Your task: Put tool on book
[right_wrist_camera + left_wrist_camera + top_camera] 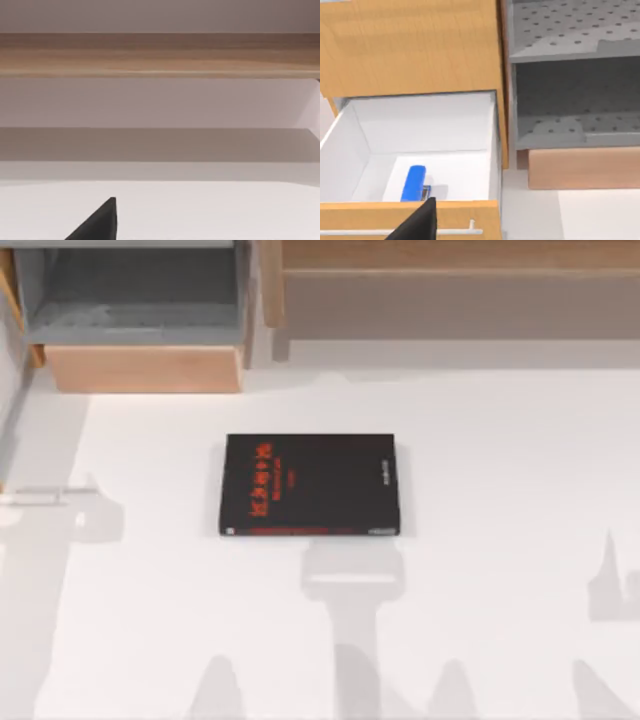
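Currently, the small bright blue bar-shaped tool (pixel 413 183) lies inside an open white-lined wooden drawer (pixel 485 150), seen from the left wrist. The flat black book with red lettering (pixel 310 485) rests mid-table, at about the centre of the top view. Fetching has barely begun. Next, the left hand must reach into the drawer; I cannot tell either hand's opening.

The book's (pixel 310 485) red lettering is too small to read from the top. In the left wrist view the drawer's (pixel 410 212) front wall hides the tool's (pixel 413 183) near end, and just one dark finger (pixel 417 222) of the left end effector pokes in, cut off by the edge. Same deal in the right wrist view: one finger (pixel 97 222).
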`<action>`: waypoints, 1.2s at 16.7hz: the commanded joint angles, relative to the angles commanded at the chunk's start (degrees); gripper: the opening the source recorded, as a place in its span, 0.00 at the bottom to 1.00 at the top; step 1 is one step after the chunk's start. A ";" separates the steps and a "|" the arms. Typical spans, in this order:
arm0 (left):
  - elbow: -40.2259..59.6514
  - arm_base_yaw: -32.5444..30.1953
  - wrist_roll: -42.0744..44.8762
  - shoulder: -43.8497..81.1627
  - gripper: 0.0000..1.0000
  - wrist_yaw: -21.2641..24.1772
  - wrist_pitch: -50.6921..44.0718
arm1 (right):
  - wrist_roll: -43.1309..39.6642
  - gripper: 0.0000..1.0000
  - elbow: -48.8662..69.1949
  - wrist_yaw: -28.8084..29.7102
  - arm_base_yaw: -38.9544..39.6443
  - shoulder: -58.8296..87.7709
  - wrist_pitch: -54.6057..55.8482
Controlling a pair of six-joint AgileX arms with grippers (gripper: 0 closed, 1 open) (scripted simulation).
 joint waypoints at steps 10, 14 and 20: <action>41.71 5.64 5.16 49.55 1.00 1.00 -26.21 | 0.00 1.00 0.00 0.00 0.00 0.00 0.00; 56.89 7.65 7.21 68.58 1.00 1.40 -35.70 | 0.00 1.00 0.00 0.00 0.00 0.00 0.00; 87.01 12.91 11.13 98.11 1.00 1.22 -50.71 | 0.00 1.00 0.00 0.00 0.00 0.00 0.00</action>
